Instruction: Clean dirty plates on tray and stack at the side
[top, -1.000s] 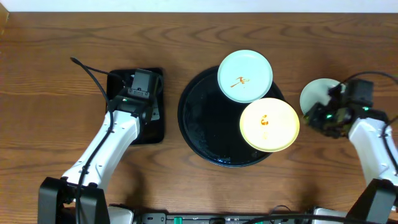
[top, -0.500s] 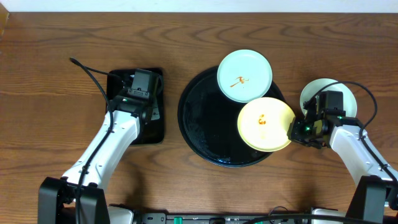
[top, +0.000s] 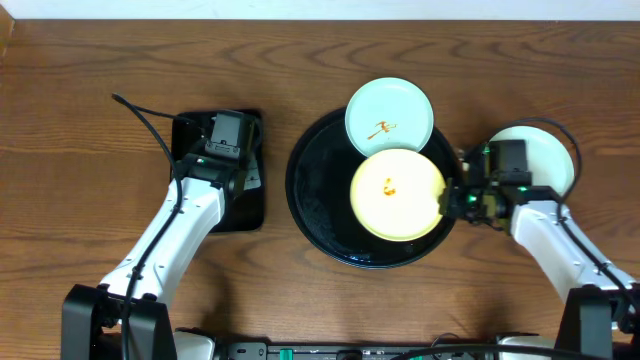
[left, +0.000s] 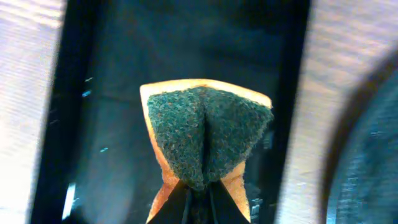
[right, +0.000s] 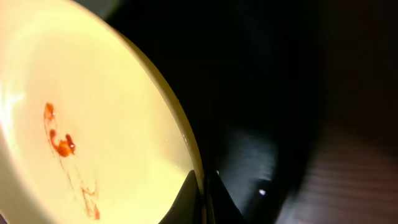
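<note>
A pale yellow plate (top: 397, 194) with a small orange-red smear lies on the round black tray (top: 320, 200). My right gripper (top: 455, 198) is shut on its right rim, one finger above and one below (right: 204, 190). The smear on this yellow plate (right: 93, 124) shows clearly in the right wrist view. A mint-blue plate (top: 390, 117) with a reddish smear sits at the tray's back edge, partly under the yellow one. Another pale plate (top: 545, 155) rests on the wood to the right, partly hidden by my right arm. My left gripper (top: 228, 140) is shut on a folded green-and-yellow sponge (left: 205, 137).
A small black rectangular tray (top: 255, 205) lies under the left gripper, left of the round tray. A black cable (top: 145, 120) runs along my left arm. Brown wood tabletop (top: 500, 60) surrounds everything.
My right gripper moved left from the pale plate on the table, closed on the yellow plate's rim, and the plate slid left toward the tray's middle. The left arm stayed still.
</note>
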